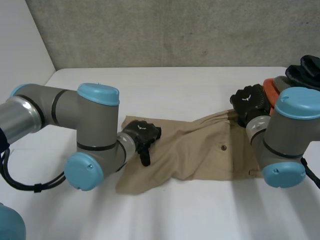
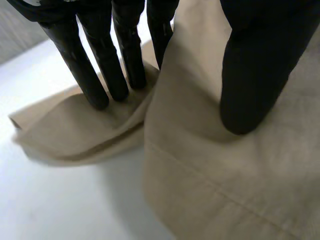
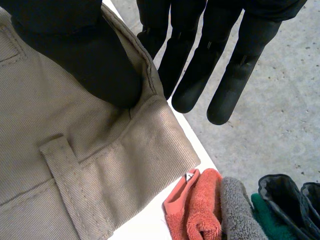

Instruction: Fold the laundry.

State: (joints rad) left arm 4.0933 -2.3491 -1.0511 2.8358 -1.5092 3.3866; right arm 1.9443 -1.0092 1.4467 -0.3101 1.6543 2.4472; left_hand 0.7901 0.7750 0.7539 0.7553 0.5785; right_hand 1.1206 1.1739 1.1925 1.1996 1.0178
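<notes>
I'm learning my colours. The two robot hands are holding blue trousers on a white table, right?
Not blue. The trousers are tan, as the head view shows. The rest is right: the left robot hand and the right robot hand both hold them on the white table.

White table (image 1: 190, 92), matt, plain. Grey speckled wall (image 1: 175, 30) at 12 o'clock, behind table's far edge. White panel (image 1: 20, 40) at 10 o'clock, meeting wall.
</notes>
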